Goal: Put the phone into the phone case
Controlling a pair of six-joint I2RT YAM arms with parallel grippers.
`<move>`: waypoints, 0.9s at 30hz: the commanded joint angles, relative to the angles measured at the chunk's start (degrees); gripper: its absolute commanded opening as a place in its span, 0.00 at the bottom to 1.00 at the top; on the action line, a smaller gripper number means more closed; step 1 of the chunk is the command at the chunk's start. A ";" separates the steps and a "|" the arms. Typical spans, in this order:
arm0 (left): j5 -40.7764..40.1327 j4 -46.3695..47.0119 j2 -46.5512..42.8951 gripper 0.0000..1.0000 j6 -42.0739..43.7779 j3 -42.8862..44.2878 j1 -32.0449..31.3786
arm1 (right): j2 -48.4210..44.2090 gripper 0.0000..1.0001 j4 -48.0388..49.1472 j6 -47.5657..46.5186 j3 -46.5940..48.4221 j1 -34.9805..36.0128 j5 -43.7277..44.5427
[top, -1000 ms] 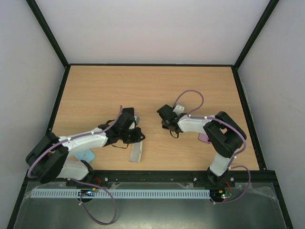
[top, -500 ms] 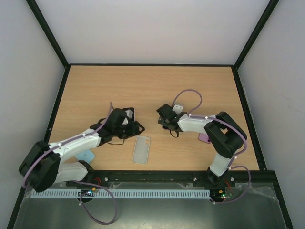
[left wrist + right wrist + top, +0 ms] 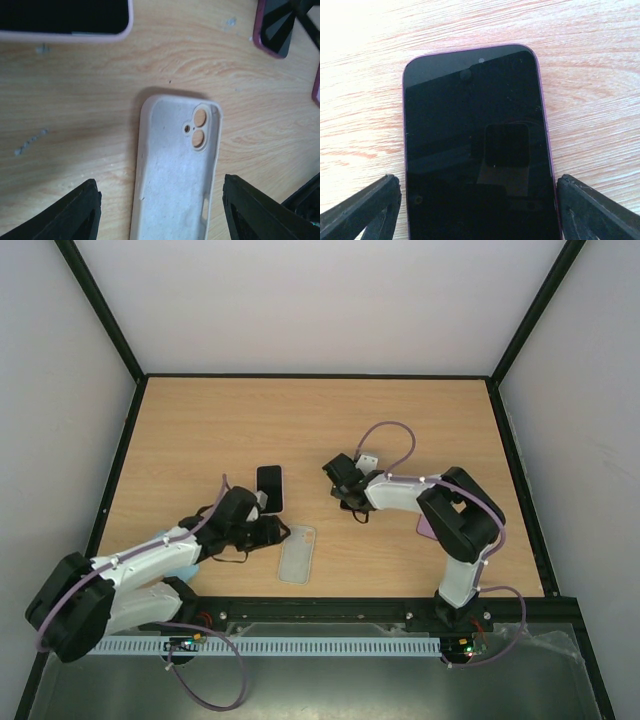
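Note:
The white phone case (image 3: 177, 175) lies inside-up on the table, camera holes at its far end; from above it is a pale slab (image 3: 297, 553). My left gripper (image 3: 167, 215) is open, one finger on each side of the case without touching it. A phone (image 3: 475, 150) with a black screen and purple rim lies face-up under my right gripper (image 3: 477, 215). That gripper is open, with its fingertips (image 3: 365, 210) just outside the phone's long edges. From above, the right gripper (image 3: 347, 490) hides this phone. The left gripper (image 3: 265, 532) sits just left of the case.
A second black phone with a pink rim (image 3: 269, 488) lies just beyond the left gripper. A purple item (image 3: 428, 528) sits beside the right arm's elbow and a light blue one (image 3: 180, 568) by the left arm. Black frame rails edge the table.
My left gripper has opened and drawn back toward the near left, uncovering the case and the pink-rimmed phone. My right gripper has opened wider and shifted slightly left.

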 commanded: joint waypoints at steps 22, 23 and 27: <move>5.58 24.21 9.16 0.67 -13.90 -5.18 -11.41 | -12.92 0.62 0.90 -3.83 -15.10 -0.57 -7.19; 5.34 23.74 8.92 0.68 -13.60 -5.27 -11.07 | -14.94 0.61 1.69 -3.93 -16.05 -0.51 -8.67; 6.15 24.47 5.85 0.71 -14.20 -7.49 -8.08 | -21.39 0.59 4.92 -3.51 -19.87 0.15 -14.60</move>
